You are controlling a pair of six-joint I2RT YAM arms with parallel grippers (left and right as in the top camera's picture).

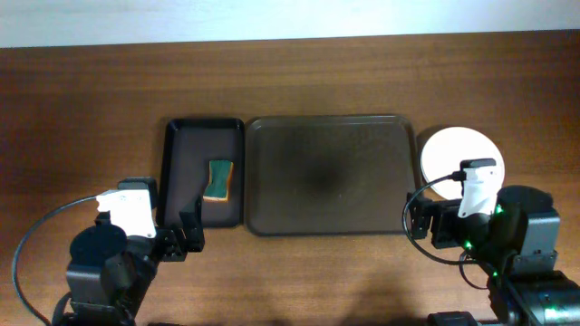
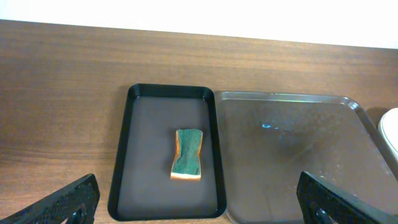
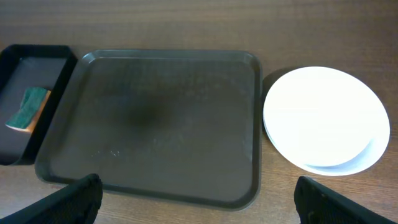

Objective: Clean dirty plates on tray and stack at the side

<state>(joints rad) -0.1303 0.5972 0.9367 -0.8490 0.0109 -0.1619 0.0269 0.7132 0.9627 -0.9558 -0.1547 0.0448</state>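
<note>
The large dark brown tray (image 1: 326, 177) lies in the middle of the table with nothing on it; it also shows as the tray (image 2: 292, 155) and the tray (image 3: 168, 118). The white plates (image 1: 453, 154) sit stacked on the wood just right of it, clean on top, seen as the plates (image 3: 323, 118) and as an edge of the plates (image 2: 392, 134). My left gripper (image 1: 181, 237) (image 2: 199, 205) hovers open near the front left, with nothing between its fingers. My right gripper (image 1: 426, 225) (image 3: 199, 202) stands open by the tray's front right corner, holding nothing.
A narrower black tray (image 1: 190, 172) lies against the big tray's left side and holds a green and tan sponge (image 1: 218, 179) (image 2: 188, 154) (image 3: 28, 109). Bare wooden tabletop runs along the back and the far left.
</note>
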